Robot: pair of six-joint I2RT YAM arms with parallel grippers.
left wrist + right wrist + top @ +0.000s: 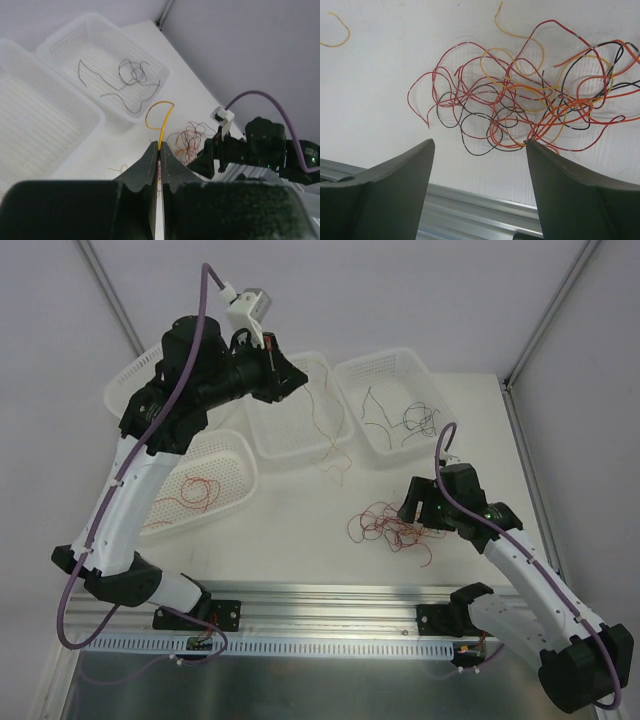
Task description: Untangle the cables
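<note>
A: L gripper (159,150)?
B: Clenched on one orange wire (162,117), end curling past the tips. Held up over the middle basket (285,425).
A: R gripper (480,150)?
B: Fingers spread, empty, hovering just above the tangle (530,107) of red, orange and black cables on the table (300,530).
A: Doing it well?
B: IMO drop the orange one fully inside, not across the rim. R should pinch a single outer strand, e.g. the red loop (410,92), and lift slowly so the rest doesn't drag.
A: Surroundings?
B: White tabletop; left basket (238,455) has red wires, right basket (385,358) black. Alu rail (330,592) at the near edge. Pale walls (400,290) w/ metal posts (548,320).
</note>
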